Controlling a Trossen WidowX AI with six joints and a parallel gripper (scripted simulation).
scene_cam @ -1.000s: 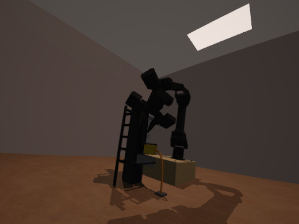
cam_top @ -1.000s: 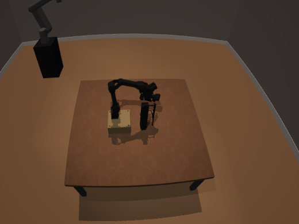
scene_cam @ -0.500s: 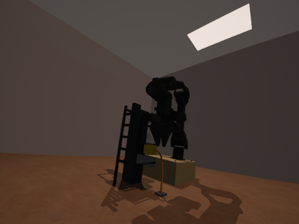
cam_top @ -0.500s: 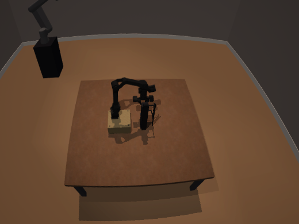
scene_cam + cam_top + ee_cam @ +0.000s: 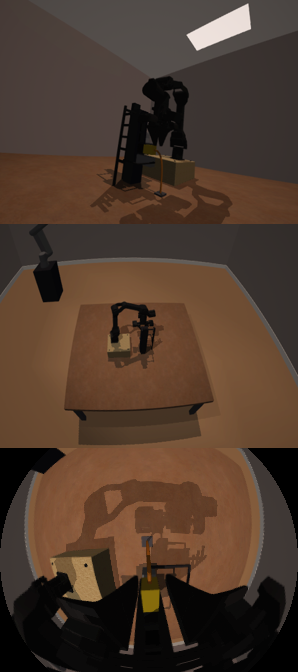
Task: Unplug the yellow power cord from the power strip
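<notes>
The yellow plug [image 5: 149, 149] [image 5: 150, 599] sits beside a tall black post [image 5: 133, 149] [image 5: 144, 340], just above a dark grey ledge. I cannot tell the power strip apart from the dark parts around the plug. The orange-yellow cord [image 5: 161, 172] [image 5: 148, 560] leaves the plug, bends down and ends at a small grey block on the table. My gripper [image 5: 159, 145] [image 5: 152, 578] points down, partly open and empty. Its tips are close above plug height, and the plug shows beyond the gap in the wrist view. No contact with plug or cord is visible.
A black ladder-like rack [image 5: 153, 339] [image 5: 120, 146] stands beside the post. The pale base block [image 5: 118, 343] [image 5: 183, 172] [image 5: 82, 575] carries the arm on the other side. The wooden table [image 5: 137, 387] is under all of them. A second arm on a black pedestal [image 5: 48, 282] stands off the table.
</notes>
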